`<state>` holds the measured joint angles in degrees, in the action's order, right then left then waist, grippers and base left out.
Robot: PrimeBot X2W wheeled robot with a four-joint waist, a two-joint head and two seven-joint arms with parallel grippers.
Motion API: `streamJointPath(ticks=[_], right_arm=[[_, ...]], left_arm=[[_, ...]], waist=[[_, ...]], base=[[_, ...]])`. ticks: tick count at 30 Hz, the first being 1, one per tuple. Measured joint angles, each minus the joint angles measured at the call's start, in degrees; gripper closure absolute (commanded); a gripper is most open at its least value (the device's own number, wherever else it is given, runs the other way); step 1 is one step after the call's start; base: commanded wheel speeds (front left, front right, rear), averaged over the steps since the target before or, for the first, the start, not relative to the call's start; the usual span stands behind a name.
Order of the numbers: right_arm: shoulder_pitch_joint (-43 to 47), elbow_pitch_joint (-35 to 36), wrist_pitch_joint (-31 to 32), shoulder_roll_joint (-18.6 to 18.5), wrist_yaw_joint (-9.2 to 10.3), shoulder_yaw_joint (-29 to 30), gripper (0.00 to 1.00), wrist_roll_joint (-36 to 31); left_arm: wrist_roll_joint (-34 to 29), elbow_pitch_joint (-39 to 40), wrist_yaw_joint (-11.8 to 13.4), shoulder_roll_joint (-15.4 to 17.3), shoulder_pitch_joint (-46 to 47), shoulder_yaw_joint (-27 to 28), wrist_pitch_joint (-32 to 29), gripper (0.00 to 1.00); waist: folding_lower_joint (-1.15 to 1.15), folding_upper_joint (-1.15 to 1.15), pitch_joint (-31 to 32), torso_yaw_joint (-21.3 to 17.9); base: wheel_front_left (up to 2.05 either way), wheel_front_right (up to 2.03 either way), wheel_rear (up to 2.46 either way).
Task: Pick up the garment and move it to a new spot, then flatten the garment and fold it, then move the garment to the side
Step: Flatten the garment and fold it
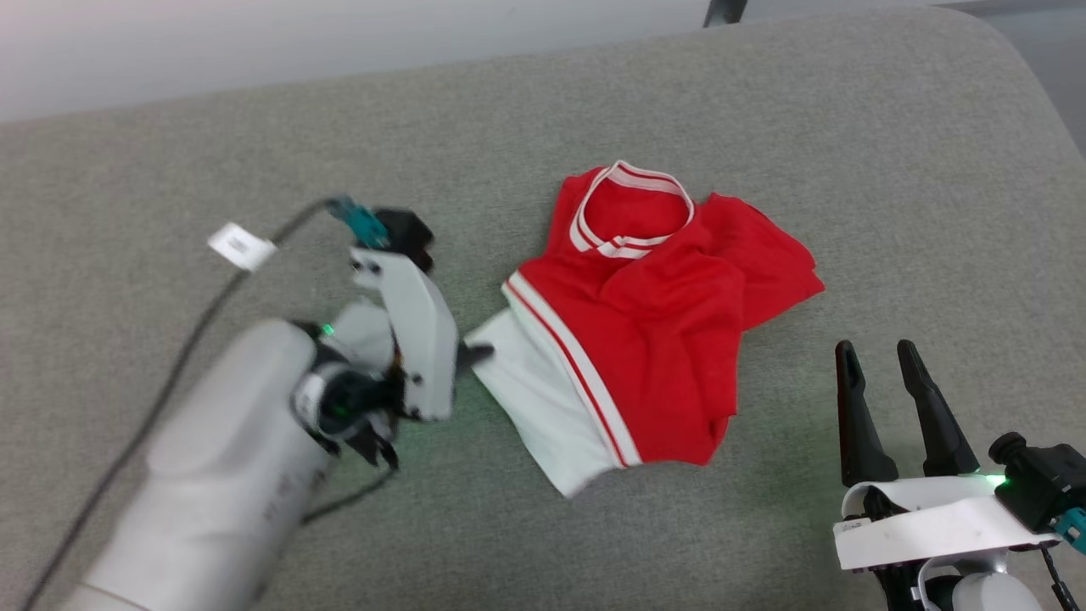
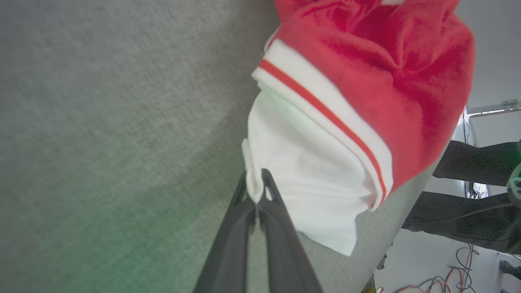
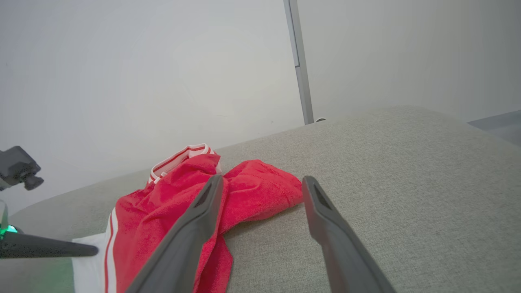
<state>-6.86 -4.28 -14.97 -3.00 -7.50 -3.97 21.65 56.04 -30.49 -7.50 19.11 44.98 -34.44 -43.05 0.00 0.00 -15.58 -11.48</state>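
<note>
My left claw (image 2: 255,185) pinches the white sleeve (image 2: 309,171) of the garment (image 1: 670,339) to lift it, right claw (image 1: 876,350) sits open.

i'm looking down from the head camera, high over the grey cushion (image 1: 848,127), taking in the whole garment (image 1: 662,339) at frame centre. my left wrist camera is sitting very close, facing along the left gripper (image 2: 255,183) at the white sleeve (image 2: 309,175). my right wrist camera is lying low and farther back, facing along the right gripper (image 3: 260,181) across the cushion toward a pale wall (image 3: 142,81). all three are sharing the garment.
</note>
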Motion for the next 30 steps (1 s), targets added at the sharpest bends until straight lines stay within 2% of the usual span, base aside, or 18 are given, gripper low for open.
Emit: streamJointPath(ticks=[8,17,24,30], right_arm=[[0.26,-0.48,-0.01,0.03,0.0,0.08,0.0,-0.54],[0.26,-0.42,-0.01,0.03,0.0,-0.18,0.0,-1.41],[0.21,-0.11,-0.01,0.02,0.0,-0.48,0.0,-1.59],[0.01,0.21,0.0,0.03,0.0,-0.74,0.0,-2.02]], left_arm=[[-0.44,-1.71,0.04,7.58,7.6,3.11,0.05,1.0],[-3.24,-4.41,2.21,13.29,11.49,3.21,-2.89,1.0],[-6.94,-8.51,3.55,14.8,10.76,2.14,1.8,1.0],[-8.23,-13.27,3.81,14.15,10.73,1.65,5.56,1.0]], waist=[[0.0,0.0,1.03,2.68],[0.0,0.0,1.38,4.68],[0.0,0.0,-0.06,4.34],[0.0,0.0,-1.38,3.41]], base=[[0.0,0.0,0.0],[0.0,0.0,0.0],[0.0,0.0,0.0],[0.0,0.0,0.0]])
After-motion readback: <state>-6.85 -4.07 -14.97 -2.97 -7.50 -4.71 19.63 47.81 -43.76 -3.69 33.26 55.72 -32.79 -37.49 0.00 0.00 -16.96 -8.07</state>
